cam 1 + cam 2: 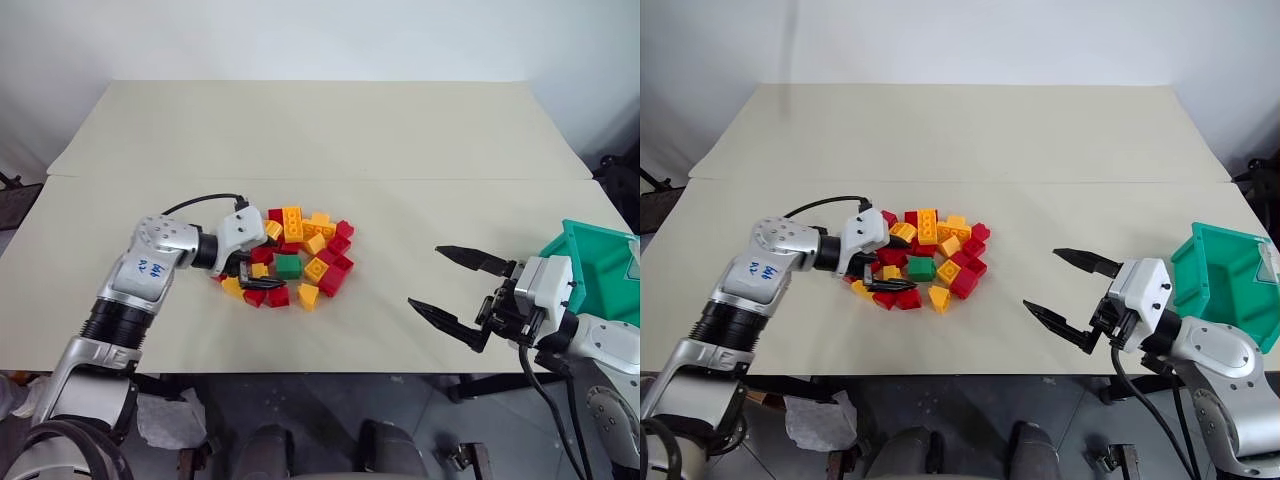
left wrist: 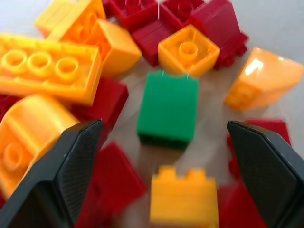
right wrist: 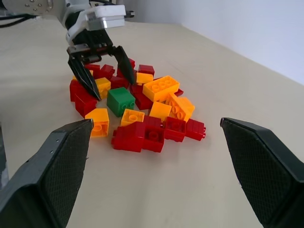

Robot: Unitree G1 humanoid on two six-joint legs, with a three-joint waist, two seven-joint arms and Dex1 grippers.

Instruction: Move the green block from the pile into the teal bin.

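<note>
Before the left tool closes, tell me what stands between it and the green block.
One yellow-orange studded plastic brick lies between the open left tool and the small dark-green studded plastic block, nearer the tool. Red bricks crowd the fingers at the sides. The block's top is bare.

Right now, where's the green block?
In the head views the green block lies in the pile, ringed by red and yellow bricks, just off the open left gripper.

Beige table (image 1: 330,130) — white wall (image 1: 300,35) behind, seemingly.
</note>
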